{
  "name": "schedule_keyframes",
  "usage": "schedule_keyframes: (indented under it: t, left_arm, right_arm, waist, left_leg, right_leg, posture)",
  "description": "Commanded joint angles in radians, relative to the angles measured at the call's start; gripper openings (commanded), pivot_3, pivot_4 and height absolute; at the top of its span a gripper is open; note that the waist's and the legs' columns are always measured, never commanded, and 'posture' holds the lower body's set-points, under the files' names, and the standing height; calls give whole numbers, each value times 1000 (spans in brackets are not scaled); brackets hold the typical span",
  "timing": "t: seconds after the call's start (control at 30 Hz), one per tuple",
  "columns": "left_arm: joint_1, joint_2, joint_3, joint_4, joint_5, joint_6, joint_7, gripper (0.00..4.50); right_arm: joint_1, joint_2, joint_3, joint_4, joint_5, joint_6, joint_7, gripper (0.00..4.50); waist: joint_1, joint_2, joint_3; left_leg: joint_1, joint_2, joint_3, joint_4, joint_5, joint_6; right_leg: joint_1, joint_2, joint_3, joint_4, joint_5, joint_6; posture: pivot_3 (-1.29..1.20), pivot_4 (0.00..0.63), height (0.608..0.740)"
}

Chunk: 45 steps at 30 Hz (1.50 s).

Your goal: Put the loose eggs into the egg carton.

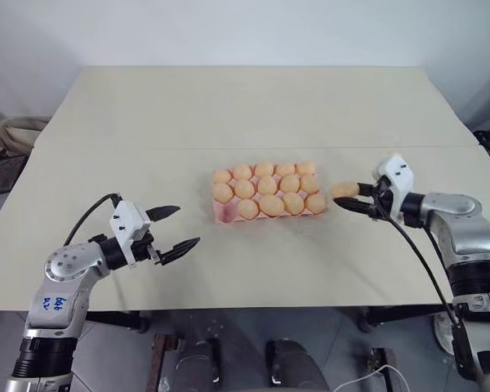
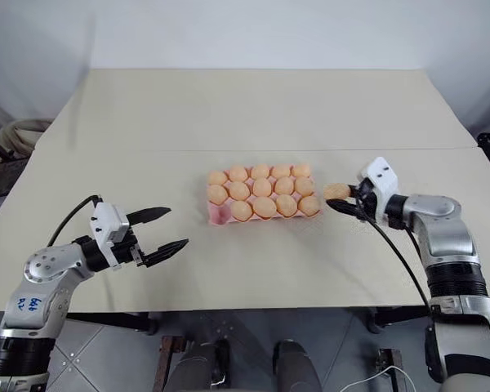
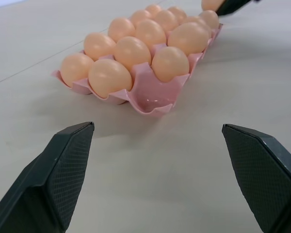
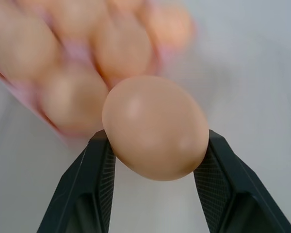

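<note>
The pink egg carton [image 1: 224, 213] sits mid-table, holding several pale-orange eggs, with one front-left cup [image 3: 150, 101] bare. My right gripper [image 1: 349, 197] is shut on a loose egg [image 1: 344, 190], held just above the table a little to the right of the carton; the right wrist view shows that egg [image 4: 155, 127] clamped between both fingers. My left gripper [image 1: 173, 228] stands open and empty over the table, to the front left of the carton, its fingers [image 3: 58, 170] pointing toward the carton's bare cup.
The beige table [image 1: 245, 114] stretches far behind the carton. A seam crosses it just behind the carton. The table's front edge [image 1: 253, 309] lies close below both arms.
</note>
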Motion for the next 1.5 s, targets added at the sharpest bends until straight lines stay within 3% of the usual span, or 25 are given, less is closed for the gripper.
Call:
schedule_keyframes:
  t: [0.03, 0.2, 0.4, 0.7, 0.83, 0.93, 0.97, 1.13, 1.27, 1.37, 1.5]
  left_arm:
    - [26, 16, 41, -19, -14, 3, 5, 4500]
    - [47, 19, 68, -25, -38, 39, 10, 4500]
    - [80, 11, 96, -54, -43, 43, 36, 4500]
    - [115, 10, 105, -108, -52, 59, 57, 4500]
    - [113, 12, 98, -124, -58, 70, 66, 4500]
    - [108, 13, 96, -129, -60, 76, 67, 4500]
    - [105, 13, 96, -128, -60, 78, 67, 4500]
    - [99, 15, 85, -127, -52, 71, 58, 4500]
    - [90, 23, 81, -117, -48, 67, 48, 4500]
    - [83, 28, 78, -101, -47, 63, 37, 4500]
    - [67, 32, 66, -76, -37, 55, 21, 4500]
  right_arm:
    - [-43, 57, 28, -213, 70, 150, -44, 2189]
    - [-118, 194, 143, -360, 90, 329, -122, 2189]
    - [-205, 346, 256, -324, 45, 400, -213, 2189]
    - [-228, 395, 330, -262, 0, 392, -223, 2189]
    - [-226, 408, 337, -261, -9, 392, -223, 3177]
    - [-216, 398, 324, -298, 8, 401, -208, 4332]
    - [-210, 389, 314, -322, 20, 402, -198, 4470]
    - [-142, 293, 265, -452, 58, 373, -141, 4470]
    - [40, 133, 110, -525, 91, 201, -48, 4470]
    - [171, 53, 10, -495, 91, 21, 14, 4470]
    - [257, 23, -107, -399, 125, -65, 25, 4470]
  waist:
    - [-6, 0, 0]
    - [-7, 0, 0]
    - [-6, 0, 0]
    - [-7, -1, 0]
    - [-9, -1, 0]
    - [-8, -1, 0]
    - [-8, -1, 0]
    - [-3, -1, 0]
    - [13, -1, -1]
    - [21, -1, -1]
    - [13, -1, -1]
  left_leg:
    - [0, 0, 0, 0, -1, -2]
    - [0, 0, -1, 0, -1, -3]
    - [-2, -1, -2, -3, -1, -4]
    - [-17, -1, -2, -2, 2, 2]
    - [-16, 0, -1, -2, 3, 1]
    - [-16, 0, -1, 1, 3, 1]
    - [-16, -1, -1, 2, 3, 1]
    - [-16, 0, -2, 3, 2, 0]
    - [-16, -1, -3, 3, 1, 1]
    - [-16, -1, -2, 3, 1, 2]
    - [-13, 0, -1, 3, 1, 2]
  right_leg:
    - [0, 0, 0, 0, 0, 0]
    - [-1, -1, 0, 1, 0, -1]
    - [-3, -2, -2, -3, -1, -1]
    - [-17, -5, -12, 1, 0, -1]
    - [-18, -4, -13, 4, -1, -2]
    - [-17, -5, -13, 5, -1, -2]
    - [-17, -5, -13, 6, 0, -2]
    - [-17, -5, -14, 7, 0, -2]
    - [-15, -6, -15, 3, 0, -2]
    - [-14, -6, -15, 2, 0, -2]
    - [-13, -4, -13, 3, 0, -2]
  posture:
    - [0, 150, 740]
    - [0, 150, 740]
    - [0, 150, 740]
    - [0, 150, 740]
    - [0, 150, 740]
    - [0, 150, 740]
    - [0, 150, 740]
    - [0, 150, 740]
    - [0, 150, 740]
    - [0, 150, 740]
    - [0, 150, 740]
